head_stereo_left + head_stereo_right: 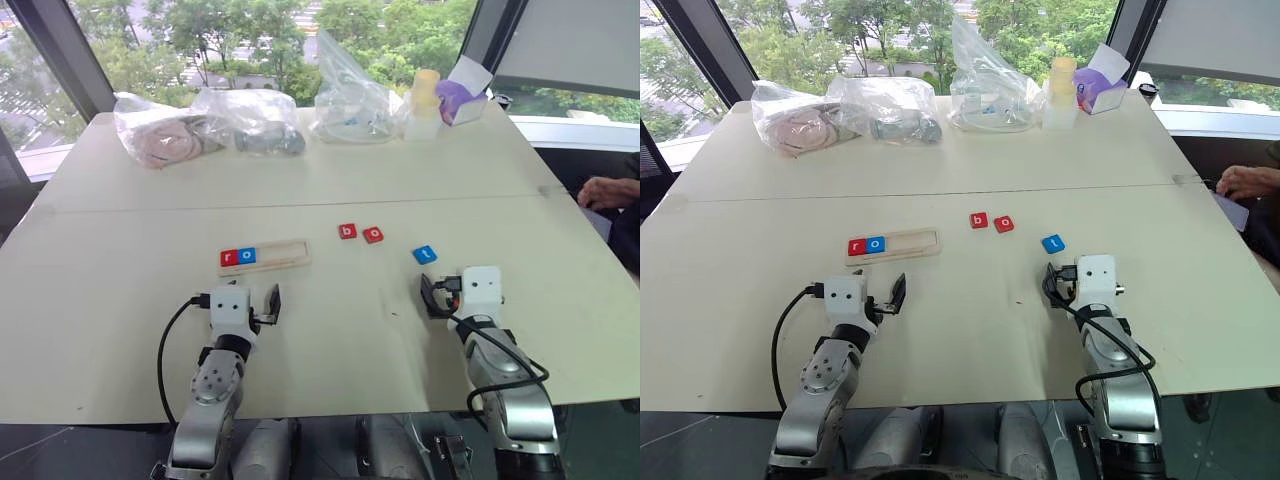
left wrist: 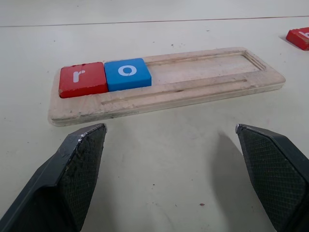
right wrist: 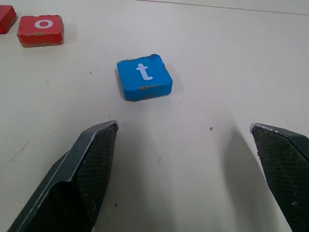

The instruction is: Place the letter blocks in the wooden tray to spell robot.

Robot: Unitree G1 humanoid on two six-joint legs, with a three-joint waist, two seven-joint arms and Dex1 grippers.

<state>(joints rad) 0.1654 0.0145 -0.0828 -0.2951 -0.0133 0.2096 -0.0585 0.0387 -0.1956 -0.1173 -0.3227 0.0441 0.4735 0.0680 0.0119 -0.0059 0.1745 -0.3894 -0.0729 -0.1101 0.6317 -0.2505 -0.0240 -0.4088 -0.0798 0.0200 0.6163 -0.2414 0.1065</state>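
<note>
The wooden tray [image 1: 283, 254] lies left of centre, with a red r block [image 1: 229, 258] and a blue o block [image 1: 247, 255] side by side at its left end. To its right on the table lie a red b block [image 1: 347, 231], a red o block [image 1: 373, 235] and a blue t block [image 1: 425, 254]. My left gripper [image 2: 171, 128] hovers open just short of the tray's near rim, holding nothing. My right gripper [image 3: 183, 125] is open too, empty, with the t block [image 3: 144, 76] a little beyond its fingertips.
Clear plastic bags [image 1: 250, 120] of items, a stack of cups [image 1: 425, 100] and a purple tissue box [image 1: 460, 98] line the far edge. A person's hand [image 1: 608, 190] rests at the right side. The pale table [image 1: 330, 330] ends close behind both wrists.
</note>
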